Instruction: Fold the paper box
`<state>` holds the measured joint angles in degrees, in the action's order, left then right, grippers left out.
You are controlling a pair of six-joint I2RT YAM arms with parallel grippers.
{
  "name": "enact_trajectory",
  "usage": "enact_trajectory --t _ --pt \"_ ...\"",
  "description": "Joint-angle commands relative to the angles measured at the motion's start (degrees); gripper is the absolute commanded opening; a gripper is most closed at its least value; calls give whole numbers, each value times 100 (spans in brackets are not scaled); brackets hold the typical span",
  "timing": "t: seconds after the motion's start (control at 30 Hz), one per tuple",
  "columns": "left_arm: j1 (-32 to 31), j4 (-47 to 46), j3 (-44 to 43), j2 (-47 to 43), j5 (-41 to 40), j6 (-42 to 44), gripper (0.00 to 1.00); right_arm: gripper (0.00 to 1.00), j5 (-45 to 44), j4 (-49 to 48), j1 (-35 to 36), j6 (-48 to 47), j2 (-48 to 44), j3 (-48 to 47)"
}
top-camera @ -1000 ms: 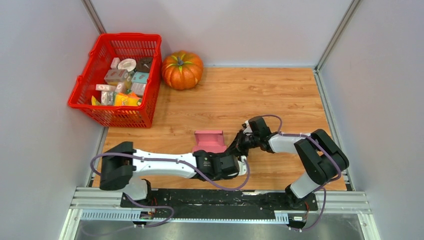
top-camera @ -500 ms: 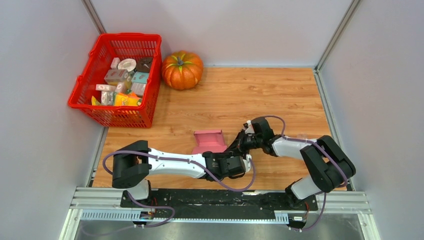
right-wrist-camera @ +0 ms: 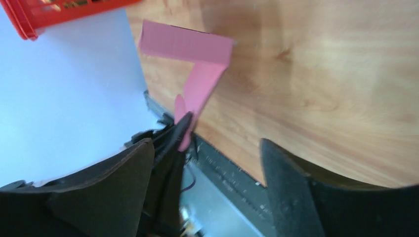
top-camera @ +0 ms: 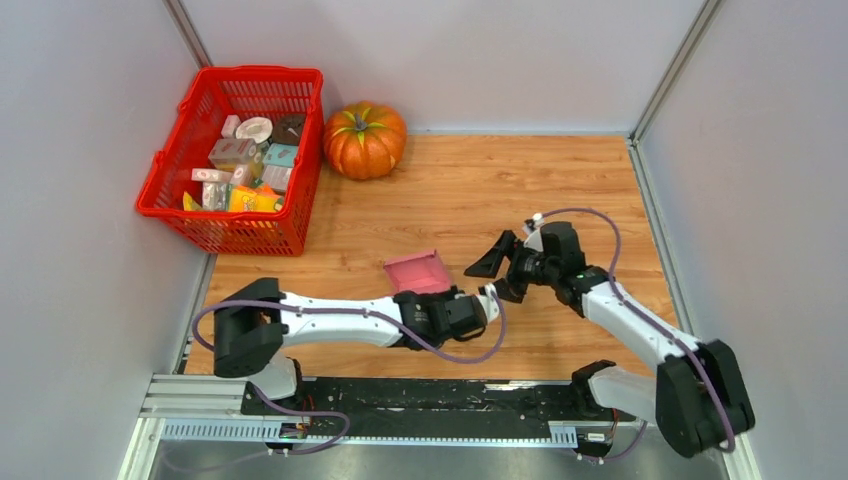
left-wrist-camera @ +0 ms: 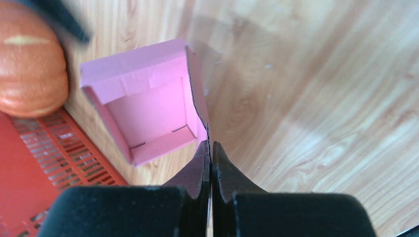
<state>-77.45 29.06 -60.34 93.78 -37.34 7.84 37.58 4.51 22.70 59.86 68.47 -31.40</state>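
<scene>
**Pink card box pinched by the left gripper, right gripper free**

The small pink thin-card paper box (top-camera: pixel 418 271), an open tray, is held up at the centre of the overhead view above the wooden table (top-camera: pixel 470 190). It is well apart from the red plastic basket (top-camera: pixel 170 200) and orange pumpkin (top-camera: pixel 364 140) at upper left. The left gripper (left-wrist-camera: pixel 211 150) is clamped tight on the thin edge of one side flap, probably to steady it for folding. The right gripper (top-camera: pixel 502 276), just right of the box, holds nothing, its jaws spread wide. Overhead, the left wrist hides the pinch, and whether the box is level or tipped is unclear.
</scene>
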Motion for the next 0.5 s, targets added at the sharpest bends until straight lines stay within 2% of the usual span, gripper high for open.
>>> enact_trajectory --t 0.0,0.07,0.17,0.2,0.3,0.33,0.4,0.43,0.47 --pt "624 318 -503 -974 217 -1282 0 86 -1512 2013 -222 -1826 -1009 -953" --pt "1090 1027 -838 -1229 463 -2292 0 89 -2016 2473 -231 -2477 -1395 -1201" --pt "1828 1784 -1453 -1423 1385 -3645 0 91 -2457 2703 -213 -2987 -1713 -1369" --pt "2013 1866 -1629 -1476 1988 -3971 0 91 -2449 2721 -196 -3093 -1731 -1395" --pt "2777 2076 -1779 -1564 2870 -5131 0 91 -2527 2661 181 -3488 -1679 -1474" --pt "2927 2208 -1832 -1538 3012 -5909 0 91 -2711 2634 687 -3576 -1687 -1509" --pt "3384 2779 -1972 -1406 3432 -6616 0 92 -3393 2433 1348 -4015 -1705 -1553" --pt "3499 2885 -1999 -1336 3627 -7072 0 92 -3650 2344 2030 -4182 -1731 -1562" --pt "3630 2947 -2008 -1240 3838 -7251 0 93 -3957 2248 2341 -4332 -1740 -1571"
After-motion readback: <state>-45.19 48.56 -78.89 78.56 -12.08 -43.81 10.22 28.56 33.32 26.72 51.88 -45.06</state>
